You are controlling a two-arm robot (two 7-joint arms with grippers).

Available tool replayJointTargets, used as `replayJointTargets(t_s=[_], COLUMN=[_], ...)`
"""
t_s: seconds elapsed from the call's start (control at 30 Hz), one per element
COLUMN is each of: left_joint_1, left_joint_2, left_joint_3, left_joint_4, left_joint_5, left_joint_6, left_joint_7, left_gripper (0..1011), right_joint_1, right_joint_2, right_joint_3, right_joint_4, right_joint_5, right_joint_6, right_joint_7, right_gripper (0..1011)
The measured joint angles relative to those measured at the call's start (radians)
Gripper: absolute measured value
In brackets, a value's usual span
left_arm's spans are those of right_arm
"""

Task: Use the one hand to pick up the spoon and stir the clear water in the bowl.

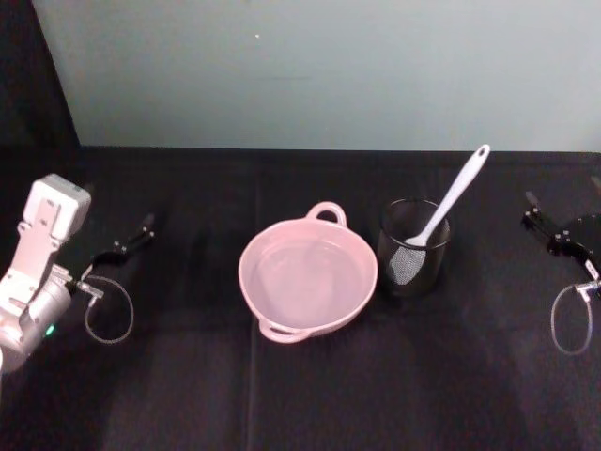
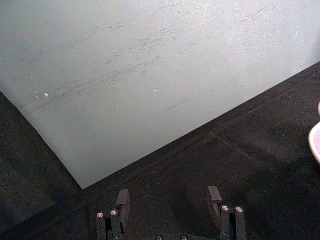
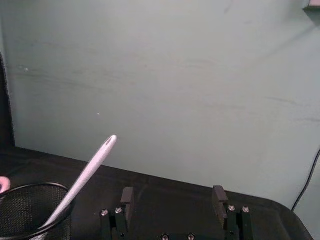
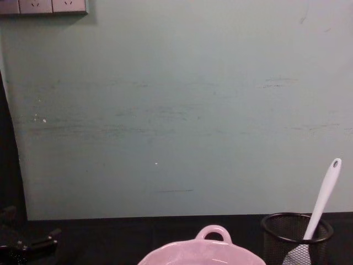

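A: Risk here? The spoon leans loose in the mesh cup, handle tilted toward the wall. A sideways grab could tip the cup or knock it into the bowl, just beside it.

B: Grippers?

A: Right gripper out at the tabletop's right edge, jaws apart, nothing held. Left gripper on the far left, also spread and holding nothing.

B: Spoon look?

A: Slim white plastic, oval hole at the handle end, flat head down in the cup. Bowl's pale pink, loop handles, water barely visible. A careless stir could slop it.
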Motion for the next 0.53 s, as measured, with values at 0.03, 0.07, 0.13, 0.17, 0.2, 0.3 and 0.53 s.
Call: replayJointTargets(t_s=[0.03,0.07,0.13,0.17,0.2,0.3,0.53], left_joint_1=[0.0,0.0,0.0,0.0,0.0,0.0,0.0], left_joint_2=[0.0,0.0,0.0,0.0,0.0,0.0,0.0], left_joint_3=[0.0,0.0,0.0,0.0,0.0,0.0,0.0], left_joint_4=[0.0,0.0,0.0,0.0,0.0,0.0,0.0], left_joint_5=[0.0,0.0,0.0,0.0,0.0,0.0,0.0], left_joint_6=[0.0,0.0,0.0,0.0,0.0,0.0,0.0], left_joint_7=[0.0,0.0,0.0,0.0,0.0,0.0,0.0], left_gripper=[1011,1011,1011,1011,1011,1011,1011], right_joint_1=[0.0,0.0,0.0,-0.001,-0.001,-0.002,-0.002], right_joint_2=[0.0,0.001,0.002,0.003,0.003,0.005,0.007], right_joint_3=[0.0,0.0,0.0,-0.001,-0.001,-0.002,-0.003], right_joint_4=[-0.001,-0.003,-0.004,-0.006,-0.006,-0.008,-0.012], right_joint_5=[0.0,0.0,0.0,0.0,0.0,0.001,0.003], right_joint_6=[0.0,0.0,0.0,0.0,0.0,0.002,0.006], right_joint_7=[0.002,0.002,0.002,0.002,0.002,0.002,0.003], right_gripper=[1002,1003,1003,1002,1002,1003,1003])
